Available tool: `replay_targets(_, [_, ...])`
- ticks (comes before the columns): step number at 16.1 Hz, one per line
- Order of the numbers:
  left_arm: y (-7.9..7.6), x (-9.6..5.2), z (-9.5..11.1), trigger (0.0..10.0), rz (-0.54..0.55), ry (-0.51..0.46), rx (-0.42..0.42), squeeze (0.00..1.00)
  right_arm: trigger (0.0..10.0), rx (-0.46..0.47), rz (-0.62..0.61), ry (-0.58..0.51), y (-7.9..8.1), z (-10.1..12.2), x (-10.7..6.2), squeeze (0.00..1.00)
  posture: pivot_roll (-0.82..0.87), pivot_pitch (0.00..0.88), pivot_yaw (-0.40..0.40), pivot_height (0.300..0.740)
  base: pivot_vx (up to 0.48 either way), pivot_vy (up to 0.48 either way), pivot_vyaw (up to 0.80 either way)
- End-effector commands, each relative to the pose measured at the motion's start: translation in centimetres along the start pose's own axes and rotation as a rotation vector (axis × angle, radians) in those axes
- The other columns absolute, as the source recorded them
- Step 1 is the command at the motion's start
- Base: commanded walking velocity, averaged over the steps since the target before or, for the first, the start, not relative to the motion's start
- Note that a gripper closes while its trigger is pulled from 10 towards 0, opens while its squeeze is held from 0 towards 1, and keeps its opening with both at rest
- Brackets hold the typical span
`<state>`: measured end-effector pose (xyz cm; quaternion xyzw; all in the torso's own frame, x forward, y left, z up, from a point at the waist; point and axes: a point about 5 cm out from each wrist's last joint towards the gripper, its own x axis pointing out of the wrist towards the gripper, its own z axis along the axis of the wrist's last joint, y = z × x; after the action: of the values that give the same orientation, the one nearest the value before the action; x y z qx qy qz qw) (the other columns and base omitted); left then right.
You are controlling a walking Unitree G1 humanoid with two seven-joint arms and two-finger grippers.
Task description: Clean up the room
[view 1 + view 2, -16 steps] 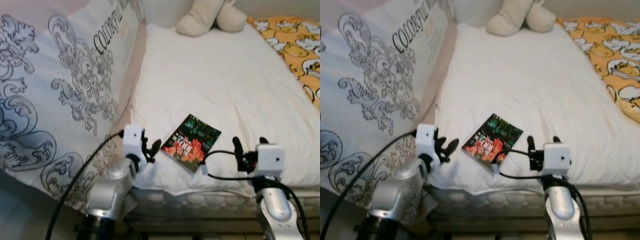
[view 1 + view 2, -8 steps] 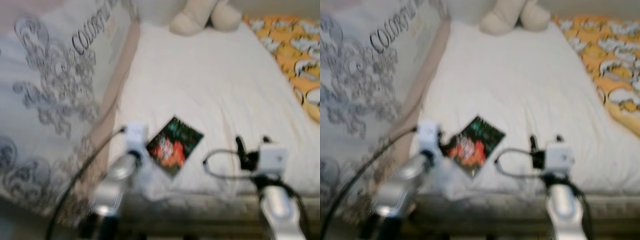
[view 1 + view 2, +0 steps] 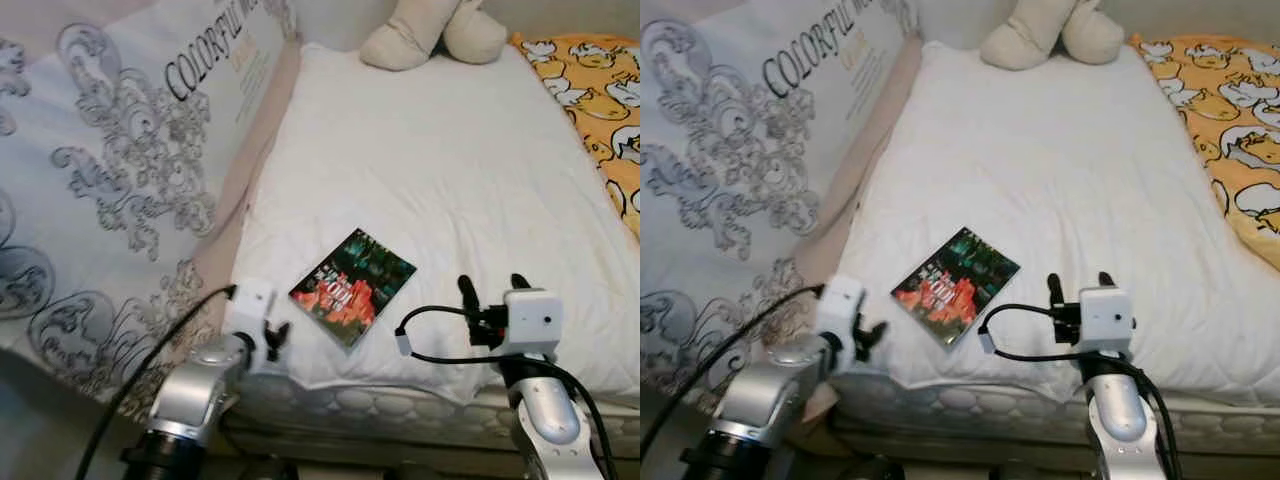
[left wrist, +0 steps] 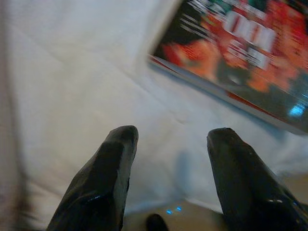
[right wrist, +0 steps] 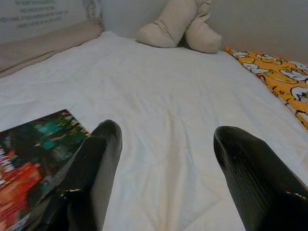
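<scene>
One book (image 3: 353, 286) lies flat on the white bed (image 3: 450, 170), near the front edge of the mattress and turned at an angle, its dark cover printed in red and green; the white lettering on it is too small to read. Two grippers flank it. Left gripper (image 4: 168, 139) sits low at the mattress edge just beside the book's near corner, its two black fingers (image 4: 113, 159) spread apart with nothing between them, not touching the book. Right gripper (image 5: 166, 134) hovers above the sheet to the book's right, fingers wide apart and empty. One large cushion (image 3: 120, 160) with grey scroll patterns leans along the bed's left side; its black print reads "COLORFUL", with further words cut off. One beige plush toy (image 3: 432, 32) rests at the far end, and one orange blanket (image 3: 600, 100) with a white duck pattern covers the right side
</scene>
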<state>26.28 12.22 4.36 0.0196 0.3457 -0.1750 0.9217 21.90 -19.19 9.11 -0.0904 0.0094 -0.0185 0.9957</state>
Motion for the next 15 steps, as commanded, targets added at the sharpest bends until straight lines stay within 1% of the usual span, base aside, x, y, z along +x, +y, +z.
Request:
replay_targets(1, [-0.3,0.2,0.2,10.0,-0.027,0.008,0.002,0.0,10.0,0.0,0.006,0.004,0.0,-0.2,0.0,0.0,-0.16,0.0,0.073,0.7,0.0,0.0,0.0])
replay_targets(2, [-0.9,0.8,0.1,10.0,-0.053,0.024,-0.001,0.0,10.0,0.001,0.008,0.004,0.0,-0.2,0.0,0.0,-0.16,0.0,0.073,0.7,0.0,0.0,0.0])
replay_targets(3, [-1.8,1.9,0.2,10.0,-0.082,0.038,0.002,0.0,10.0,0.004,0.02,0.003,0.3,-0.2,0.0,0.0,-0.16,0.0,0.069,0.7,0.0,0.0,0.0])
replay_targets(5, [-2.8,2.7,0.6,10.0,-0.114,0.047,0.024,0.0,10.0,0.004,0.029,0.002,0.5,-0.2,-0.1,0.0,-0.18,0.0,0.073,0.7,0.0,0.0,0.0])
replay_targets(9, [-2.3,3.3,-0.6,10.0,-0.104,0.097,0.057,0.0,10.0,-0.002,0.02,0.011,0.3,-0.3,-0.5,0.0,-0.2,0.0,0.078,0.7,0.0,0.0,0.0])
replay_targets(12, [-2.7,3.7,-1.0,10.0,-0.12,0.11,0.057,0.0,10.0,-0.001,0.019,0.011,0.3,-0.3,-0.5,0.0,-0.2,0.0,0.08,0.7,0.0,0.0,0.0])
replay_targets(13, [-3.1,3.9,-1.0,10.0,-0.127,0.107,0.055,0.0,10.0,-0.001,0.02,0.009,0.4,-0.3,-0.4,0.0,-0.2,0.0,0.078,0.7,0.0,0.0,0.0])
replay_targets(15, [-3.8,4.5,0.0,10.0,-0.124,0.07,0.068,0.0,10.0,-0.001,0.023,0.006,0.4,-0.2,-0.3,0.0,-0.19,0.0,0.077,0.7,0.0,0.0,0.0])
